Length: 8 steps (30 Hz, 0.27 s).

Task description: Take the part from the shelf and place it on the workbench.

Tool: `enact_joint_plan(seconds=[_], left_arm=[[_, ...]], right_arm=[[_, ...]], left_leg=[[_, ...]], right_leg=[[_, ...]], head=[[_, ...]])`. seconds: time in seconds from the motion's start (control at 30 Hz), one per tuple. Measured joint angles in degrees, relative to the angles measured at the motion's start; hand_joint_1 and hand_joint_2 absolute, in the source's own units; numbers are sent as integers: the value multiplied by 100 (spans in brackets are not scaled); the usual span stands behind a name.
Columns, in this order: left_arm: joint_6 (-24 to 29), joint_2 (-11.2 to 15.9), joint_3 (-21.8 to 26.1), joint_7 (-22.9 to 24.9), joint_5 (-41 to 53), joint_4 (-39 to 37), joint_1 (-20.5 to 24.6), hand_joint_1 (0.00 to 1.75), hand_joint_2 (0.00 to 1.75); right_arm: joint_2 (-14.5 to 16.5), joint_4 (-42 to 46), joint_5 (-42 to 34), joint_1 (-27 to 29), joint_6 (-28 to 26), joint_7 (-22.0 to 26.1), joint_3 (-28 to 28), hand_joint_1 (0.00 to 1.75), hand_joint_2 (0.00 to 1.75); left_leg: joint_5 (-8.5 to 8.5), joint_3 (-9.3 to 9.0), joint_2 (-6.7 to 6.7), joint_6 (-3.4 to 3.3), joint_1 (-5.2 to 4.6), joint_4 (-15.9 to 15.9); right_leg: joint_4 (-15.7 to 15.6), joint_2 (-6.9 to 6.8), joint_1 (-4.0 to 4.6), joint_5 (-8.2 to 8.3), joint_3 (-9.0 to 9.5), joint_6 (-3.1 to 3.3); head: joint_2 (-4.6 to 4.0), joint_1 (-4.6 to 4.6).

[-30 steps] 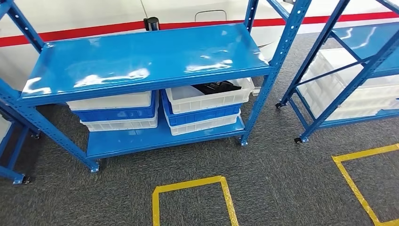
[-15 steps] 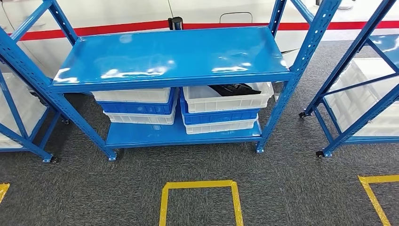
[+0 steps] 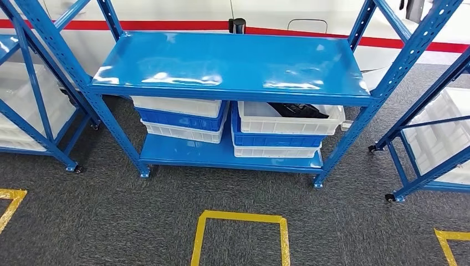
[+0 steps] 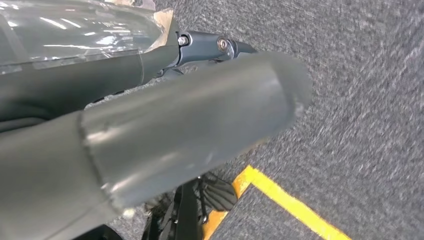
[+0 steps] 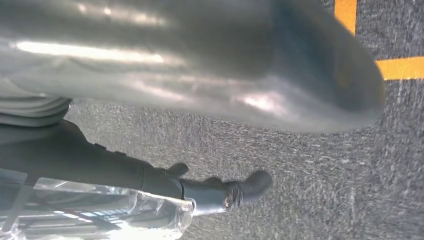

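Observation:
A blue two-level shelf (image 3: 233, 61) stands ahead on the carpet, its top board bare. On its lower board, the top white bin (image 3: 288, 124) of the right stack holds a black part (image 3: 299, 110), half hidden under the top board. My left hand (image 4: 190, 125) hangs over the grey carpet with its thumb and dark fingers stretched out, holding nothing. My right hand (image 5: 200, 65) hangs the same way above the floor, with nothing in it.
A second stack of white and blue bins (image 3: 180, 113) sits on the lower board's left side. Blue racks with white bins stand at the left (image 3: 33, 94) and right (image 3: 432, 127). A yellow tape square (image 3: 239, 217) marks the carpet in front.
The whole view has shifted: the camera turned, so the shelf now sits more to the right and squarer in the picture. A rack at the left now shows more fully.

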<state>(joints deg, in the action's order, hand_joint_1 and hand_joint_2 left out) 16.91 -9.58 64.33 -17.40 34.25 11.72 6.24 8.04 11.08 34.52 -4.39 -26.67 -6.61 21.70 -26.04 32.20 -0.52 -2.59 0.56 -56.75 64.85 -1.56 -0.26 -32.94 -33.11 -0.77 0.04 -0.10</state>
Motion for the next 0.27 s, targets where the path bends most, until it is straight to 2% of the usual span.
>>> enact_joint_plan(seconds=[0.07,0.1,0.13,0.17,0.2,0.23,0.27], left_arm=[[2,0,0,9,0,0,7,0,0],[3,-2,0,16,0,0,5,0,0],[5,-6,0,24,0,0,3,0,0],[8,-10,0,30,3,0,2,0,0],[8,-15,0,33,11,0,2,0,44],[7,-16,0,34,22,0,4,0,87],[6,-17,0,34,30,0,5,0,116]], right_arm=[[-1,-1,0,25,-2,22,3,0,0],[-3,-2,1,37,-2,33,6,0,0],[-5,-2,2,47,-1,42,11,0,0],[-8,-2,3,52,-1,50,20,0,0],[-9,-2,3,52,0,63,31,0,0],[-5,-2,3,50,2,80,44,0,0],[-4,-1,3,49,2,89,52,0,0]], left_leg=[[10,18,54,-12,5,-1],[11,20,84,-11,7,-4],[11,18,116,-5,11,-9],[7,12,145,8,19,-17],[-2,11,172,34,26,-35],[-19,17,196,73,20,-67],[-29,20,207,94,19,-83]], right_leg=[[729,99,-33,-282,-348,-8],[898,110,-53,-314,-431,-48],[849,114,-73,-250,-410,-110],[574,115,-101,-106,-283,-183],[147,129,-135,73,-85,-253],[-236,146,-145,220,83,-288],[-462,157,-156,304,184,-309]], head=[[0,11],[0,11],[0,13],[0,12],[0,15],[0,25],[0,28]])
